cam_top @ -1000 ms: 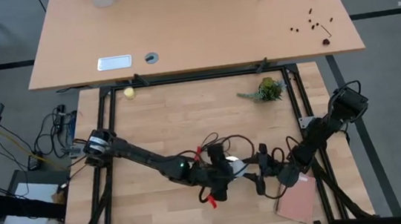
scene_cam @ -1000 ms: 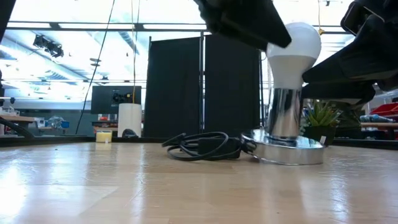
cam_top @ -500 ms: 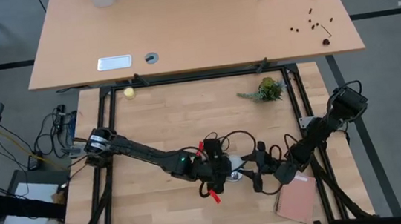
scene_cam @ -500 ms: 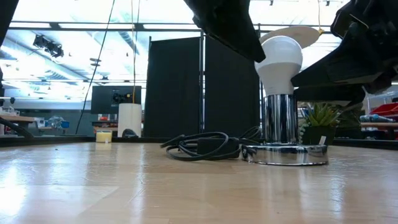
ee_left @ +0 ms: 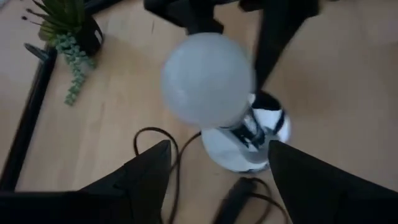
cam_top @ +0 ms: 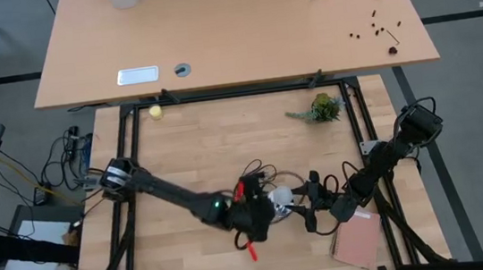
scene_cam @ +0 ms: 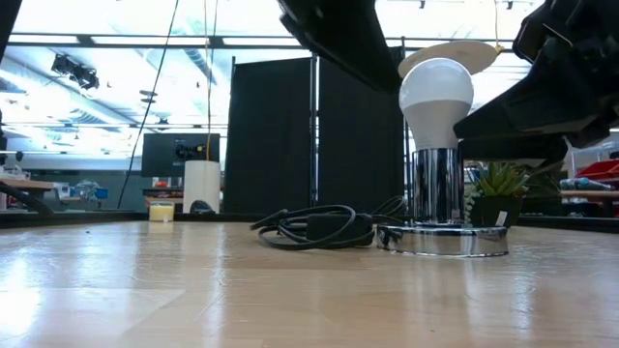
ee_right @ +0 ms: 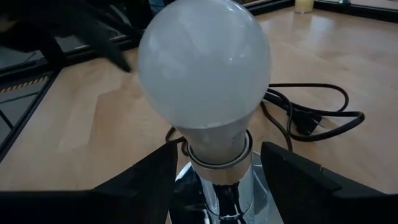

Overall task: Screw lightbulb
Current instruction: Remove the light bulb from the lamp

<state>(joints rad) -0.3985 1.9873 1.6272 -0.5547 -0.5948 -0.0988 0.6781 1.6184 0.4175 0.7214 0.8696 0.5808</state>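
1. The lightbulb [scene_cam: 436,97] stands in the chrome socket [scene_cam: 438,198] on the desk [scene_cam: 193,290], near the coiled black cord [scene_cam: 314,227].
2. Its long axis is upright: globe up, base down inside the socket neck.
3. The left tool [ee_left: 214,171] hovers above the bulb with its fingers spread wide, holding nothing.
4. The right tool [ee_right: 214,165] brackets the socket neck just under the globe; contact cannot be told.
5. Judged step: between twists, or seating check. Next calls for the left fingers to close on the globe and turn, with the socket steadied.
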